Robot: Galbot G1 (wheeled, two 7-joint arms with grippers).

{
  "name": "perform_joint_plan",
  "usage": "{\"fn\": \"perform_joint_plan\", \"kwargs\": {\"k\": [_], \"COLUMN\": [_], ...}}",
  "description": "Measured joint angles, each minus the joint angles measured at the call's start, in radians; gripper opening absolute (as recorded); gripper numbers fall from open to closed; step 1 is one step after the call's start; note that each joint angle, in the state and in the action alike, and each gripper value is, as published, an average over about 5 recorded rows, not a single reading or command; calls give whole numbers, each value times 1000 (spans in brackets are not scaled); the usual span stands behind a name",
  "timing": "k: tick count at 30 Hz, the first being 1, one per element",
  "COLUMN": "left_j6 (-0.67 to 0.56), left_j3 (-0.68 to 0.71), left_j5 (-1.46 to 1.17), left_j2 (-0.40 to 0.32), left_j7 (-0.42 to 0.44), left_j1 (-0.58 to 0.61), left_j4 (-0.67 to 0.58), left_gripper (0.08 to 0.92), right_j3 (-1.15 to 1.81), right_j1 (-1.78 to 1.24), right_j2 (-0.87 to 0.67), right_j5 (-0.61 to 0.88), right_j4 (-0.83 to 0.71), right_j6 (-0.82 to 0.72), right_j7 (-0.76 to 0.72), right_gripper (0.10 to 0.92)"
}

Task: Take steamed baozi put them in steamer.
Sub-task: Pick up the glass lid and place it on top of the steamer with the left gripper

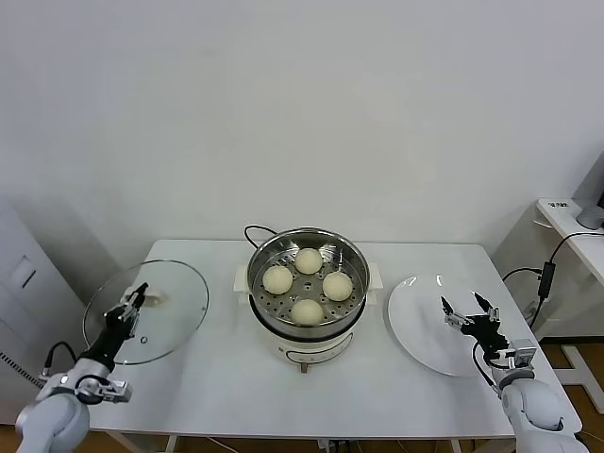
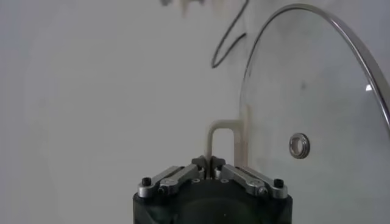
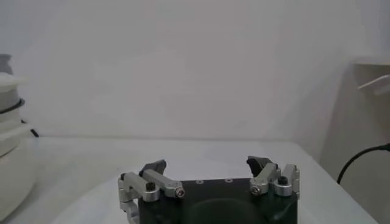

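Several pale round baozi [image 1: 307, 310] sit inside the shiny perforated steamer [image 1: 260, 253], which stands on its white cooker base [image 1: 302, 347] at the table's middle. My left gripper [image 1: 137, 294] is shut on the cream handle [image 2: 222, 129] of the round glass lid [image 1: 175, 311] and holds it at the table's left edge. In the left wrist view the jaws [image 2: 209, 165] pinch one leg of the handle. My right gripper [image 1: 469, 308] is open and empty over the flat white plate [image 1: 415, 330]. It also shows open in the right wrist view [image 3: 210, 164].
The black cord [image 1: 255, 231] runs behind the steamer. The plate holds nothing. A white side table [image 1: 566, 222] with cables stands beyond the table's right edge. The cooker base shows at the side of the right wrist view [image 3: 9, 158].
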Motion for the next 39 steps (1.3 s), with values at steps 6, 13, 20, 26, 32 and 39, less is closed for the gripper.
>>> {"fn": "perform_joint_plan", "kwargs": {"k": [6,13,20,26,32,39], "left_j6": [91,215,350,458,547,635], "left_j3": [33,95,182,277,393,529], "left_j5": [-66,-132,-156,-144,-124,-99], "left_j2": [39,86,111,111,97,61], "left_j7": [71,151,218,260,291,313], "left_j1": [-10,-39,-75,-125,-206,-312], "left_j4": [-98,-207,-290,-326,-337,-329], "left_gripper": [106,106,106,106,106,106], "right_j3": [-9,-19,-32,-39,-44,-48], "right_j1": [7,15,29,35,41,45], "right_j2": [-4,-4,-12,-19,-19,-12], "right_j5": [1,2,5,8,8,6], "right_j4": [1,-2,-9,-10,-12,-22], "right_j6": [-4,-5,-7,-12,-16,-16], "right_j7": [1,0,0,3,5,6], "right_gripper": [823,823,823,823,823,823]}}
